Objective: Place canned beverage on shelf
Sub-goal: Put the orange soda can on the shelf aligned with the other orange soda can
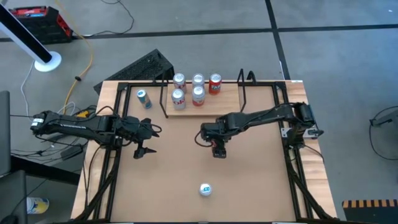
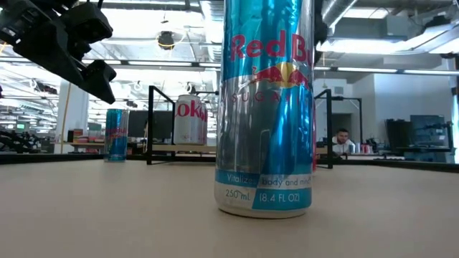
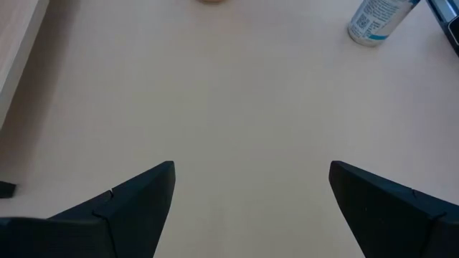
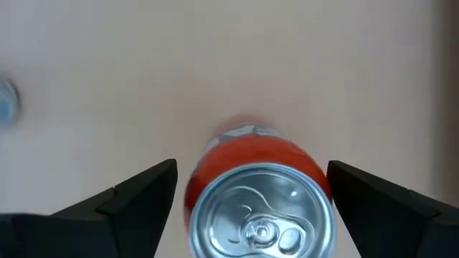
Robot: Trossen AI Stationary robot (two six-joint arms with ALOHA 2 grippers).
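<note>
The right gripper (image 4: 247,215) hangs with jaws spread either side of an upright red aluminium can (image 4: 257,192) mid-table, not yet pinching. Rigid, light, slick: grip its mid-wall. The left gripper (image 3: 251,208) waits, spread, empty. The pale wood shelf (image 1: 231,98) holds 5 cans.

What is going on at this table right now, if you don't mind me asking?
The robot is stocking cans on the shelf, a pale plank at the table's far edge that already holds five upright cans. The right gripper sits mid-table with its fingers open on either side of an upright red can, not clamped on it. The left gripper waits open over bare tabletop on its side. A blue can stands left of the shelf, and a Red Bull can stands near the table's front edge.
</note>
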